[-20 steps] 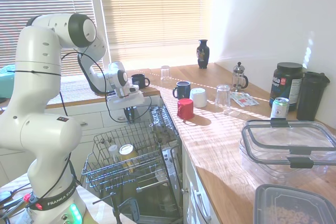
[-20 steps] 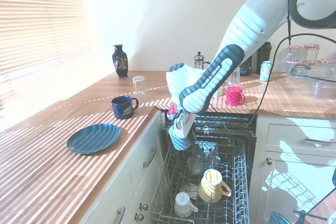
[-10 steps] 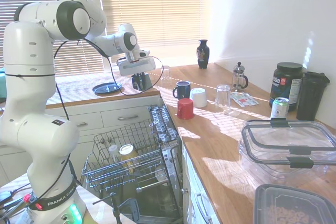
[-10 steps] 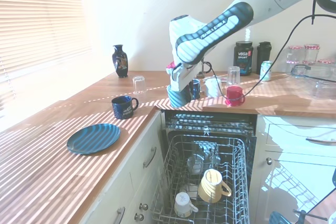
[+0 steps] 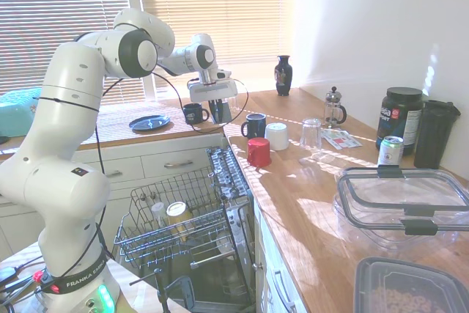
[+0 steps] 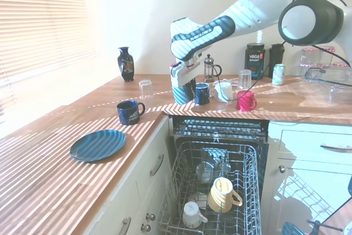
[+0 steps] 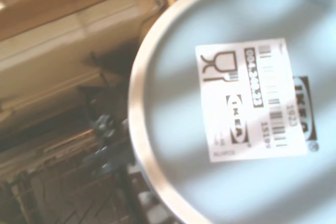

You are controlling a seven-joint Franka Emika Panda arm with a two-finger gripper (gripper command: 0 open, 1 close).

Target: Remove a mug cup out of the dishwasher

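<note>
On the far left of the surface [image 6: 49, 191] lay a blue plate [image 6: 98, 145]. A bit to the right stood a dark navy mug with white print [image 6: 130, 111], and behind it a blue vase [image 6: 125, 64] and an upside-down glass [image 6: 145, 88].

Next came the gripper [image 6: 183, 83]. Its fingers were closed on the mug cup [image 6: 181, 95], the dull grey-blue one. The mug cup was out of the dishwasher [image 6: 217, 136] and hung low over the surface, close to the edge above the open rack [image 6: 181, 174]. I could not tell if it touched the wood. The wrist view showed its flat bottom with a white sticker [image 7: 254, 100], so it looked upside down.

To the right of it stood a plain navy mug [image 6: 202, 93], a white mug [image 6: 223, 91] and a red mug [image 6: 246, 100]. Down in the rack sat a yellow mug [image 6: 221, 195] and a small white cup [image 6: 192, 213].

I think the mug cup is hard and smooth, not heavy, and it could crack if it dropped. Its shiny side may slip, so a firm squeeze across the round wall seems best. It should be set down softly, clear of the plain navy mug just beside it.
</note>
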